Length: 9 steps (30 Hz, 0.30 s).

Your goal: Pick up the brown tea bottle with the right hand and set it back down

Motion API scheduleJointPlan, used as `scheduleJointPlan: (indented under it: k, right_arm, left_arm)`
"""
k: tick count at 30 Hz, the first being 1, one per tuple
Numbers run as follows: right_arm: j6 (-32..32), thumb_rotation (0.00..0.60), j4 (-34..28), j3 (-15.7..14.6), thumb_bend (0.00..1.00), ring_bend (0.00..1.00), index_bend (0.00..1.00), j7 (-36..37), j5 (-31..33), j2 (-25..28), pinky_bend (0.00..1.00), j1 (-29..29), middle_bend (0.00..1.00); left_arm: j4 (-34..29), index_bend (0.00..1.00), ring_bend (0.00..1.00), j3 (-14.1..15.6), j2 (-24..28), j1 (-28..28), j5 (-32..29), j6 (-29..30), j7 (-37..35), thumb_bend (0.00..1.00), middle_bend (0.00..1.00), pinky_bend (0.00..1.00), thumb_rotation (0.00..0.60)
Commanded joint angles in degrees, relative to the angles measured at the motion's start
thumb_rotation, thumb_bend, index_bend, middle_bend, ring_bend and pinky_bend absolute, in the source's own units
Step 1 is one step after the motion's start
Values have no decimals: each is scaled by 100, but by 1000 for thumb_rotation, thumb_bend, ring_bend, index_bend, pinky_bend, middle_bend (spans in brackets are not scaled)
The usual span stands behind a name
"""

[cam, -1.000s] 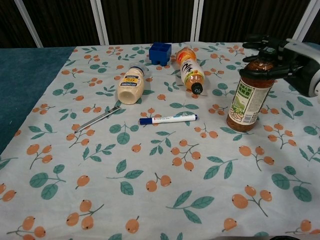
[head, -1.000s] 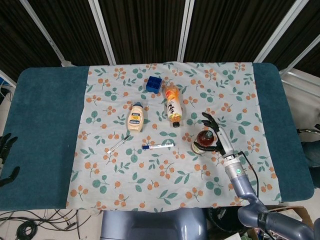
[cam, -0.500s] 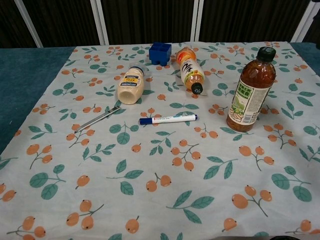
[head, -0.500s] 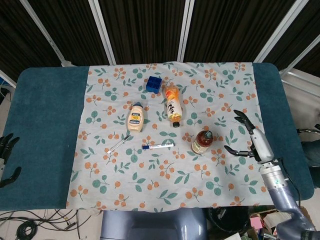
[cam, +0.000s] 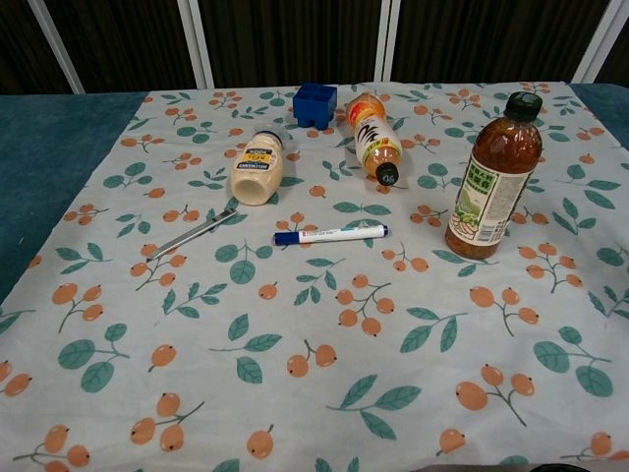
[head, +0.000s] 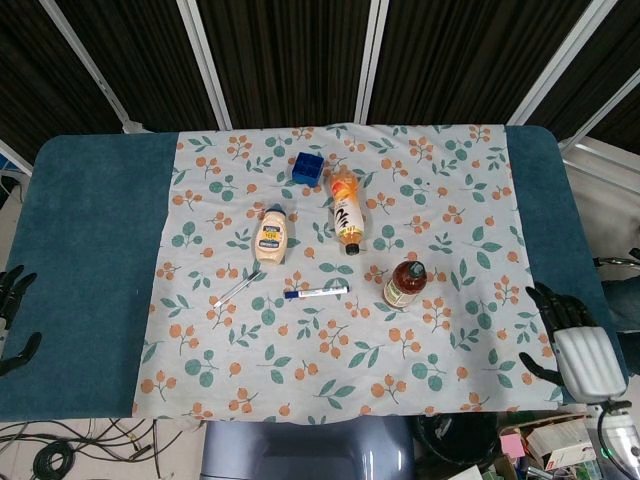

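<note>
Tea bottle (head: 405, 284) stands upright on the floral cloth (head: 330, 350), right of centre, cap on, nothing touching it. In the chest view it shows at the right, label facing the camera.

Right hand (head: 572, 345) hovers at the table's right edge over the teal cover (head: 90, 270), well apart from the bottle, fingers spread and holding nothing. Left hand (head: 12, 310) is at the far left edge, only partly in frame; dark fingers show apart, nothing in them. Neither hand shows in the chest view.

Other things on the cloth:
- Orange bottle (head: 346, 212) lies on its side, cap pointing toward the near edge, up and left of the tea bottle.
- Mayo bottle (head: 270, 236) lies on its side left of the orange bottle.
- Blue cube (head: 307, 167) sits behind both, near the far side of the cloth.
- Marker (head: 315, 293) lies flat, blue cap to the left, between the mayo bottle and the tea bottle, nearer the front.
- A thin metal tool (head: 236, 289) lies slanted just left of the marker; too small to tell what it is.
</note>
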Motion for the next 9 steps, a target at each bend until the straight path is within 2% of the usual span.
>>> scheduleJointPlan:
  k: [1, 9]
  right_arm:
    - [277, 600, 17, -120, 124, 136, 45, -108, -159, -46, 132, -203, 57]
    - [481, 600, 101, -122, 125, 137, 39, 6, -274, -80, 132, -321, 57]
  left_arm:
    - [78, 77, 3, -19, -30, -1, 108, 101, -99, 370, 0, 64, 600]
    - [340, 77, 1, -30, -140, 13, 312, 302, -222, 369, 0, 60, 600]
